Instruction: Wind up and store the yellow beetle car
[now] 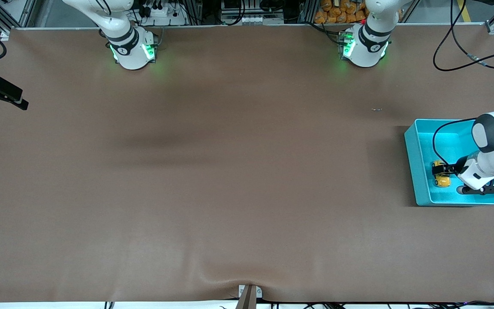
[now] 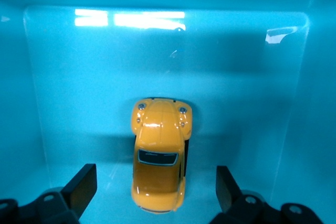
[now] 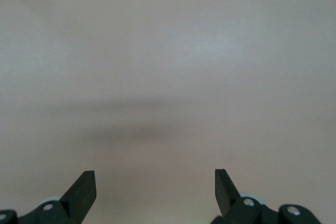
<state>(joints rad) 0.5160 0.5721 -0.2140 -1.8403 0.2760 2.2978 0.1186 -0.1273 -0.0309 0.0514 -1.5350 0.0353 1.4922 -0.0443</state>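
Note:
The yellow beetle car (image 1: 442,180) rests on its wheels on the floor of the teal bin (image 1: 414,163) at the left arm's end of the table. My left gripper (image 1: 441,171) is down inside the bin, open. In the left wrist view the car (image 2: 157,145) sits between the two fingertips (image 2: 84,184) of my left gripper (image 2: 156,187), with a gap on each side, on the bin's floor (image 2: 63,77). My right gripper (image 3: 155,187) is open and empty over bare table at the right arm's end; it waits.
The brown table mat (image 1: 230,171) stretches between the arms' bases and the front edge. A cable (image 1: 438,133) from the left arm hangs over the bin. A small scrap (image 1: 376,109) lies on the mat near the bin.

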